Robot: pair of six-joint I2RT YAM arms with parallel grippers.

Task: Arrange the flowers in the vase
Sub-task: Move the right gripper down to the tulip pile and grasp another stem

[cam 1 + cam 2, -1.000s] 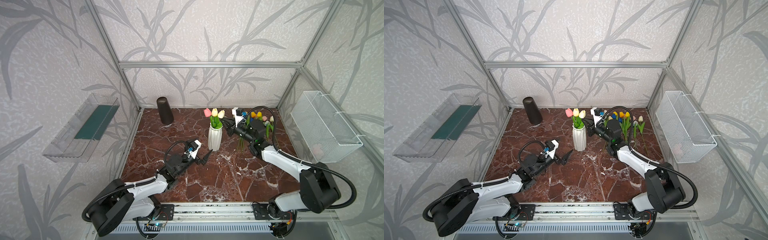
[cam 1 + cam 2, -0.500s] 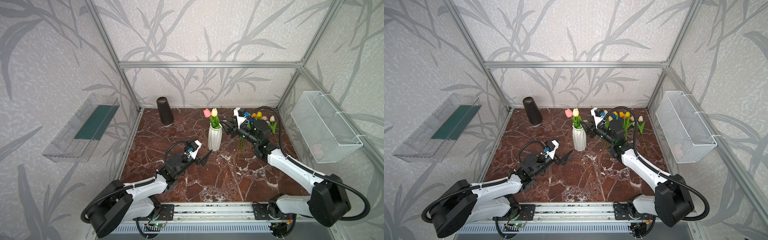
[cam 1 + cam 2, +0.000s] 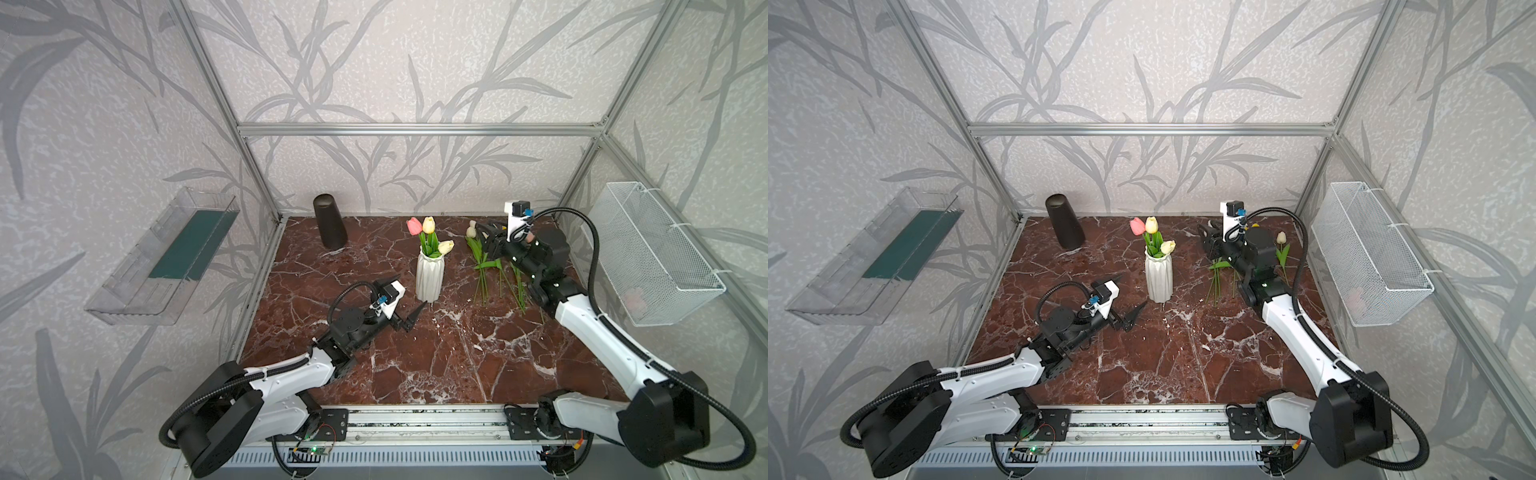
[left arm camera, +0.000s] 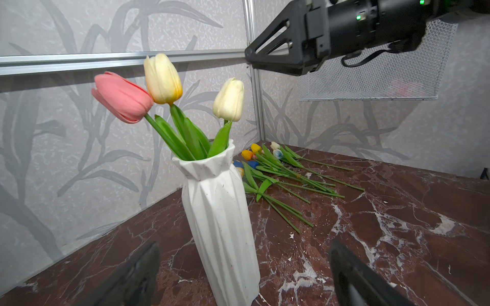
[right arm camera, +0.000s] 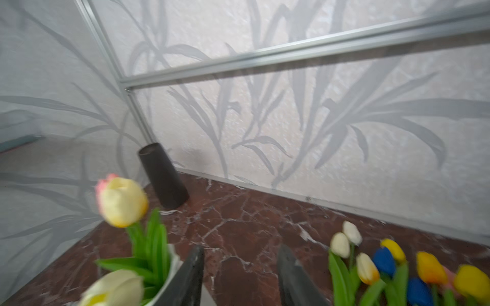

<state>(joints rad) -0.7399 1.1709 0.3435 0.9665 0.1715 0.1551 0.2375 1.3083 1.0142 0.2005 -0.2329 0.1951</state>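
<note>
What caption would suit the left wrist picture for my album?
Three tulips stand in a white vase; more tulips lie nearby on the marble table.

Soft, even white light fills the enclosure in both top views. Shadows stay faint, and the pale veins of the marble tabletop [image 3: 436,361] carry a mild sheen without glare. Wide-angle lenses stretch the corners. The left wrist view is crisp on the white vase [image 4: 220,212] and its three tulips [image 4: 161,79], while the fingers [image 4: 138,273] of the left gripper [image 4: 245,246] sit dark and out of focus. The right wrist view is blurred in places, but the loose tulips [image 5: 384,261] keep their distinct shapes.
</note>
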